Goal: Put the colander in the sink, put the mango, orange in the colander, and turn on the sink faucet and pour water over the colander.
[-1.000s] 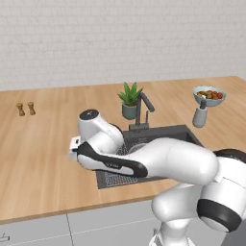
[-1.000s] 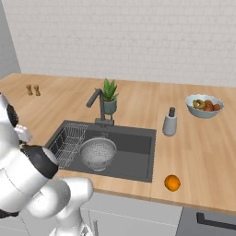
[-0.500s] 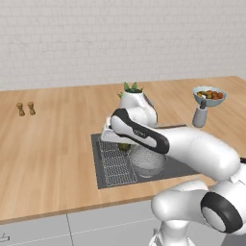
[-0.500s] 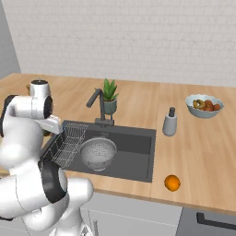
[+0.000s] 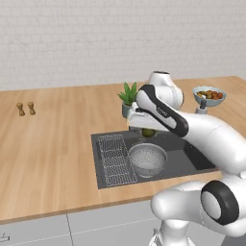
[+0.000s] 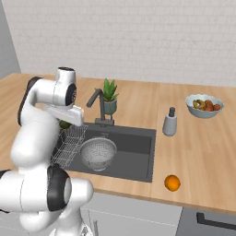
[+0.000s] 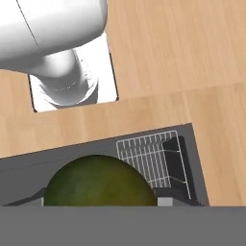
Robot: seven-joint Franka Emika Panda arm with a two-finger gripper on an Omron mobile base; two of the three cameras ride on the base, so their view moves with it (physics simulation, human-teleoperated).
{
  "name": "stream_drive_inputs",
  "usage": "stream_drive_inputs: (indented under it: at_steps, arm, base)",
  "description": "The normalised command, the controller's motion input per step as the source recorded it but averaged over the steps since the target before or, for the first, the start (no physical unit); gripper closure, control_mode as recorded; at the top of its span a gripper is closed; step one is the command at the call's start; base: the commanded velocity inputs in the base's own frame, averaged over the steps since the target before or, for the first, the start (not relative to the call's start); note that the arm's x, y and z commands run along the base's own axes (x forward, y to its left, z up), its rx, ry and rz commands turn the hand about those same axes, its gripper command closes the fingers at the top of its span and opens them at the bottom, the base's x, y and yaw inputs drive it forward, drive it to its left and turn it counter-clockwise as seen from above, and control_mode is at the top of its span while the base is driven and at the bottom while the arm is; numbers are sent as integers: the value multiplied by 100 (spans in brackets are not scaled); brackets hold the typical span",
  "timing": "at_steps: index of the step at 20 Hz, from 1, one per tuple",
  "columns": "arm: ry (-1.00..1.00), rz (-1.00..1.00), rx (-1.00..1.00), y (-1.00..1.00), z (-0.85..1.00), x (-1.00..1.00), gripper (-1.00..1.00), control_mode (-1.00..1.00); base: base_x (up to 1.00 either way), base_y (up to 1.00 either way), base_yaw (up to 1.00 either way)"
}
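Above the sink (image 5: 192, 161) we see the white arm bent over the wooden counter (image 5: 53, 144), its gripper (image 5: 148, 130) hanging high over the dark basin. A dark green mango (image 7: 98, 181) sits between the finger tips, pinched there and held in the air; in the left base view it peeks out as a small green shape (image 5: 148, 132) under the hand, and in the right base view it shows just beside the white hand (image 6: 65, 124).

Down in the basin stands the colander (image 5: 147, 159), a round perforated metal bowl, upright, touching nothing but the sink floor as far as we can tell. A wire grid rack (image 5: 114, 159) lies beside it, toward the arm's left. The mango hangs high above the sink.

The sink faucet (image 6: 96, 107) rises at the back edge of the basin, with a potted plant (image 6: 109, 95) just beside it.

The orange (image 6: 172, 183) lies on the counter near the front edge, to the right of the sink and well apart from the colander. Farther right we see a soap dispenser (image 6: 170, 122) and a white fruit bowl (image 6: 204, 106).
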Motion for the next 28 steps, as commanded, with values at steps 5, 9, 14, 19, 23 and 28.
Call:
stream_drive_inputs:
  at_steps: [5,9,14,19,23,28]
  arm:
    - [0,0,1,-100,19,1,100,-100]
    - [-3,0,1,-100,11,0,100,-100]
    - [-2,0,2,-100,2,4,100,-100]
    - [0,1,9,-87,1,37,100,-100]
    - [-3,4,20,-46,-7,81,100,-100]
    - [-23,1,15,-9,-26,53,100,-100]
  base:
    - [0,0,0]
    - [0,0,0]
    - [0,0,0]
    - [0,0,0]
    - [0,0,0]
    - [0,0,0]
